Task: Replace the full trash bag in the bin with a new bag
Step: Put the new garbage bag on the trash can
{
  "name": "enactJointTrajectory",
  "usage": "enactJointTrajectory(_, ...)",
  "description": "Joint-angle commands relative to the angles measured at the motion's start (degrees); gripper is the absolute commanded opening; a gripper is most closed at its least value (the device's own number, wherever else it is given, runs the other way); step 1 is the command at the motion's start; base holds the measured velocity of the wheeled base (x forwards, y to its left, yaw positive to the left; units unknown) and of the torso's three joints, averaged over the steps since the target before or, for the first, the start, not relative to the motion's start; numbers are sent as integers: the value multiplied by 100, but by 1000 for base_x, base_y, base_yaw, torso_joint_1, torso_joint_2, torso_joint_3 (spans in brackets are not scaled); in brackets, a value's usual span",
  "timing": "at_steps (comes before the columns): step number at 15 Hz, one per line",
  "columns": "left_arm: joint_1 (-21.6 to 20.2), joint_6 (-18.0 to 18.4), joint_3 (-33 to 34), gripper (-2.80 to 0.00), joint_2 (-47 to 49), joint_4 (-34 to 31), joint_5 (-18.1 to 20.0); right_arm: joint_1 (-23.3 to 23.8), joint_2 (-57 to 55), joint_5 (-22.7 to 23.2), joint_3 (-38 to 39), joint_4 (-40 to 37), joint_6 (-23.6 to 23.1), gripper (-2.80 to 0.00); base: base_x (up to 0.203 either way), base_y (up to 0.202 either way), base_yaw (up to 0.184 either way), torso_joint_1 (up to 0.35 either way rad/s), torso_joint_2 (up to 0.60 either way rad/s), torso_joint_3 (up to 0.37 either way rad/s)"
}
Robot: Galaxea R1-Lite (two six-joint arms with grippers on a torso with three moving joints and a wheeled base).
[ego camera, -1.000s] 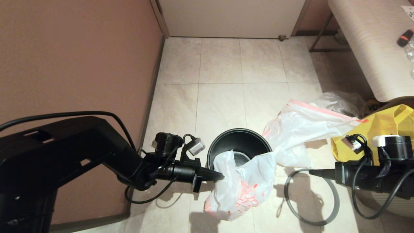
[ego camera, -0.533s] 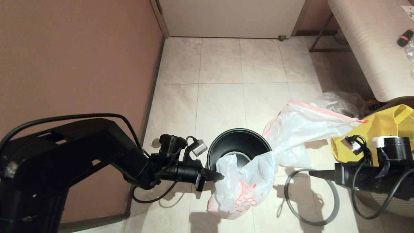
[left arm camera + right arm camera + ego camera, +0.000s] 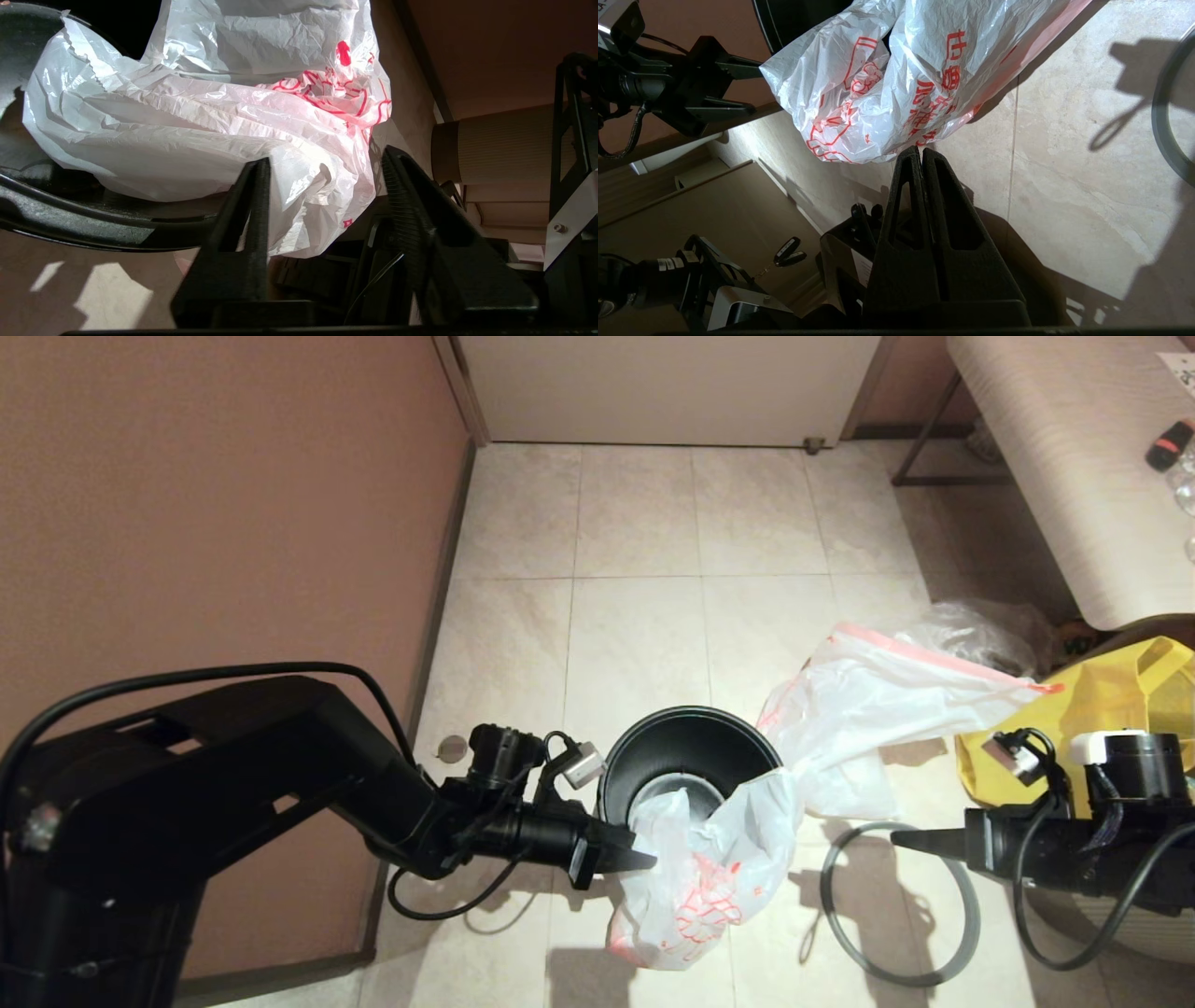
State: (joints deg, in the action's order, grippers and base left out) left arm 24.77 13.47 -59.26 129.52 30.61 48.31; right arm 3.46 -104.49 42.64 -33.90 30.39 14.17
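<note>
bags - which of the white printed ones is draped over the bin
The new bag, hanging over the near rim of the bin beside the left gripper. The other printed bag lies flat on the floor, right of the bin.

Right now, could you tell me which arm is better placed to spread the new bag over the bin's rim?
Left, probably. The left gripper sits at the bin with open fingers around the new bag. The right gripper is shut, off by the grey ring.
</note>
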Motion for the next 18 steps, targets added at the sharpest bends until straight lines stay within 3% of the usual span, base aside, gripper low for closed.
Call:
enactJointTrajectory(1,11,1,-62,0,89,13,30,5,-49,25,-2,19,7,-280,0,0,0,0,0,0)
enactJointTrajectory(3,84,2,-322,0,352,-7,18,3,-99,25,-2,26,7,-280,0,0,0,0,0,0)
enactJointTrajectory(8,-75,70,-568,0,407,-874,-12,118,-107,34,6,107,-37,-280,0,0,0,0,0,0)
enactJointTrajectory(18,293,155,-427,0,328,-890,231,93,-336,51,24,266,-20,-280,0,0,0,0,0,0)
